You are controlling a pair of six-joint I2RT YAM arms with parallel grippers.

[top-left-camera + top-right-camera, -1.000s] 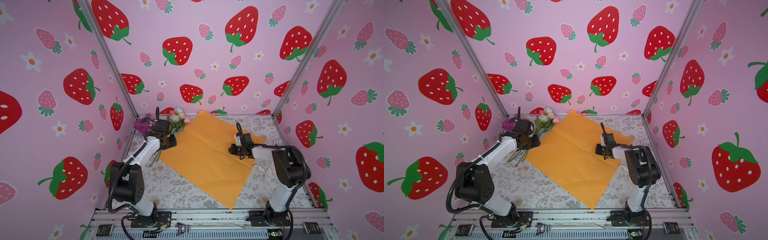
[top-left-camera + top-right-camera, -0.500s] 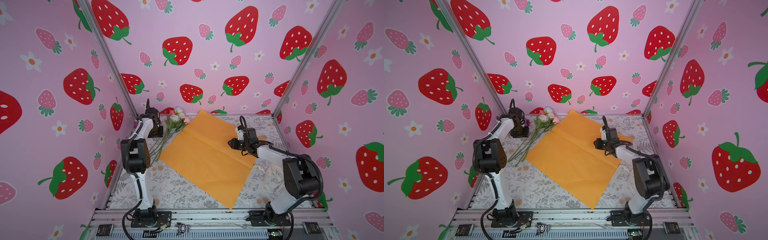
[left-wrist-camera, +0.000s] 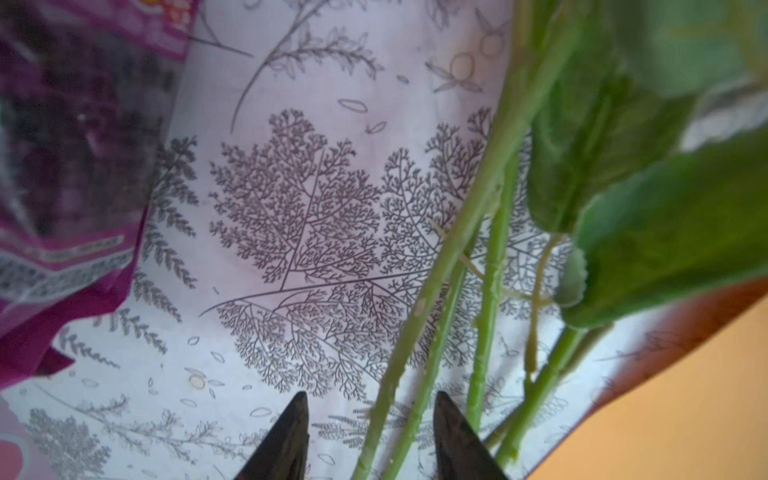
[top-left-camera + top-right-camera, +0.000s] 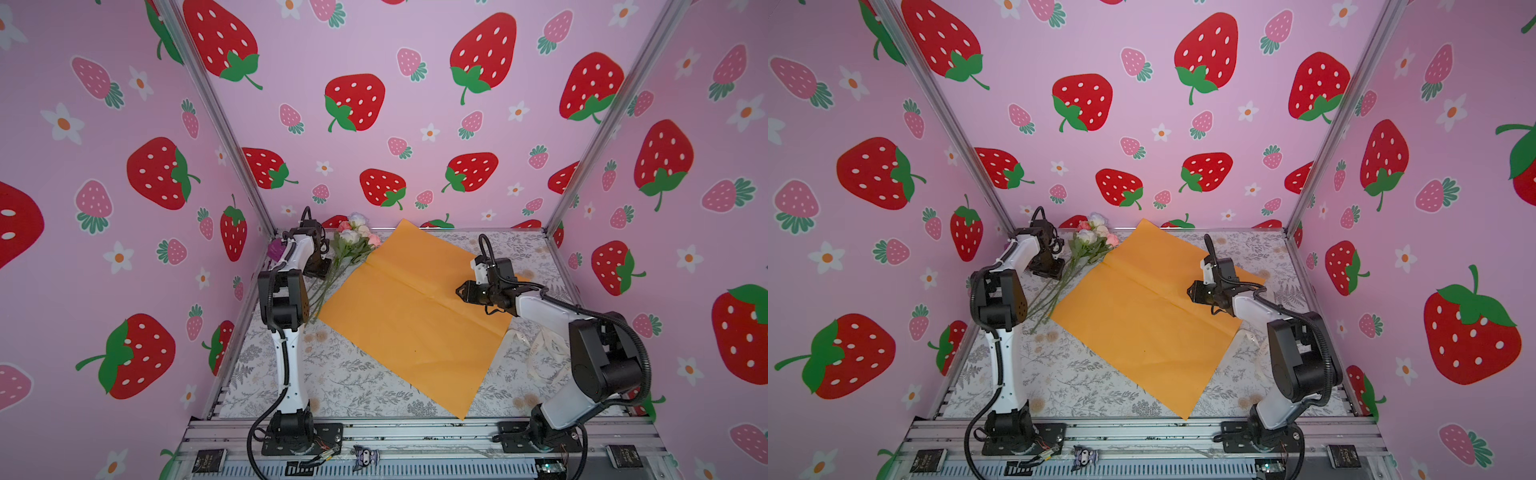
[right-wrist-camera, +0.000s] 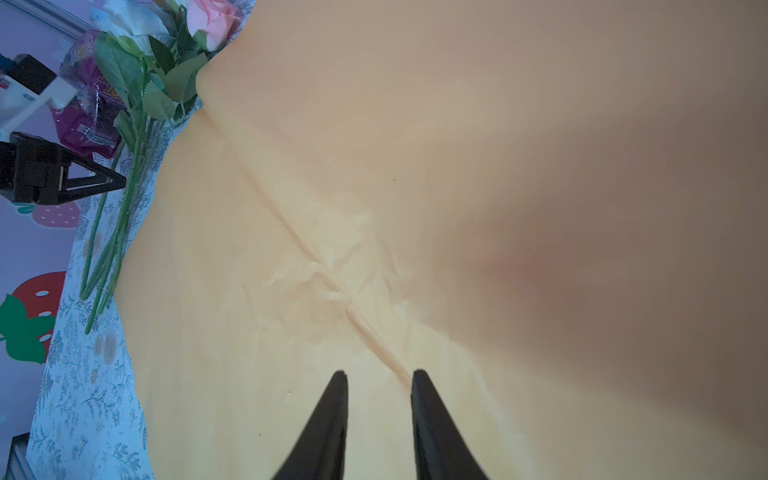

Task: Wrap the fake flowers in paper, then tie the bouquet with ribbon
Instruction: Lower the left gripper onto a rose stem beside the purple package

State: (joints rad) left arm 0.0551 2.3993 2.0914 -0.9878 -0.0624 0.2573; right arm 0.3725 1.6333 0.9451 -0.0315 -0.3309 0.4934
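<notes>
The bouquet of fake flowers lies at the far left of the table: white and pink roses [image 4: 358, 232] [image 4: 1096, 232] [image 5: 208, 16] on thin green stems [image 3: 432, 291] [image 4: 328, 286]. Bright orange wrapping paper [image 4: 407, 316] [image 4: 1142, 328] [image 5: 374, 166] lies spread flat beside them, and the leaves overlap its edge. My left gripper [image 3: 370, 415] [image 4: 322, 268] is open low over the stems. Two stems pass between its jaws without touching either finger. My right gripper [image 5: 378, 382] [image 4: 459, 291] hangs open just over a crease in the paper, with nothing between its fingers.
A crinkly purple packet [image 4: 275, 249] [image 3: 62, 166] sits in the far left corner, close behind the left arm. A pale ribbon-like strip [image 4: 540, 345] lies on the floral tablecloth [image 4: 353, 374] beside the right arm. Strawberry-printed walls close in three sides.
My left arm has lifted off the paper's left edge and swung back to the far corner, ending over the stems. The right gripper's jaws have parted slightly and it shifted a little.
</notes>
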